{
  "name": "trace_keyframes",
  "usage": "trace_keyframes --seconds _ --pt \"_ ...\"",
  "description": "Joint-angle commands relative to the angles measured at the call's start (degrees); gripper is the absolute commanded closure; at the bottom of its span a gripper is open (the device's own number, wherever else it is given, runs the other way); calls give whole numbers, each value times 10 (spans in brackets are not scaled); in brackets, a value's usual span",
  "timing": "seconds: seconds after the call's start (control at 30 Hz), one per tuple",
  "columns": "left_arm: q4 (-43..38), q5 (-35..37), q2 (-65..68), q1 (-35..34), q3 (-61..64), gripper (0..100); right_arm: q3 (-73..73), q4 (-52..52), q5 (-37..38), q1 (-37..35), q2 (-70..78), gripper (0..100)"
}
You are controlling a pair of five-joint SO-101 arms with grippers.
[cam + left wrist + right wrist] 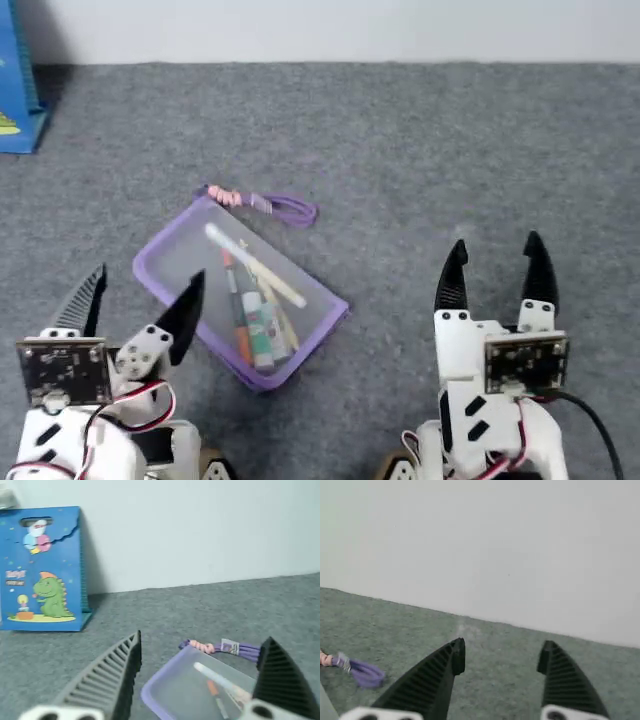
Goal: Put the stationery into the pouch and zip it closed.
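surface: grey carpet-like mat (420,150) | wall: plain white (200,530) | far left: blue dinosaur gift bag (42,570)

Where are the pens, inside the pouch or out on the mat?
Inside: the pens lie within the purple edge of the pouch, seen through its clear face. Zip state: cannot tell.

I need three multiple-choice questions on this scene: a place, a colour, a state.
1. Where do the pens and markers lie?
A. Within the clear plastic pouch with purple edging
B. In a metal cup
C. In a gripper
2. The looped cord at the pouch's far corner is:
A. Green
B. Purple
C. Yellow
3. The left gripper and the right gripper are:
A. Shut on pens
B. One open, one shut
C. Both open, empty
Key: 1 A, they lie inside its outline; 2 B, like the edging; 3 C, both spread wide, nothing between.
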Motion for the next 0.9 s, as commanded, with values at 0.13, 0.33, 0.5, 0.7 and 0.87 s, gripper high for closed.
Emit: trace_keyframes --seconds 0.13,0.33,0.5,0.7,0.87 --pt "4 0 -2 -29 24 985 62 3 -44 -5 4 990" --pt "16 -6 -2 -30 107 989 135 -2 -105 -5 4 967" --pt "-15 -9 -2 -28 194 989 187 2 -116 -4 4 967" --pt "-69 -25 -2 -28 306 988 267 -1 -113 -4 4 967" --pt "-96 -72 -2 -27 376 987 324 -1 -113 -4 4 967"
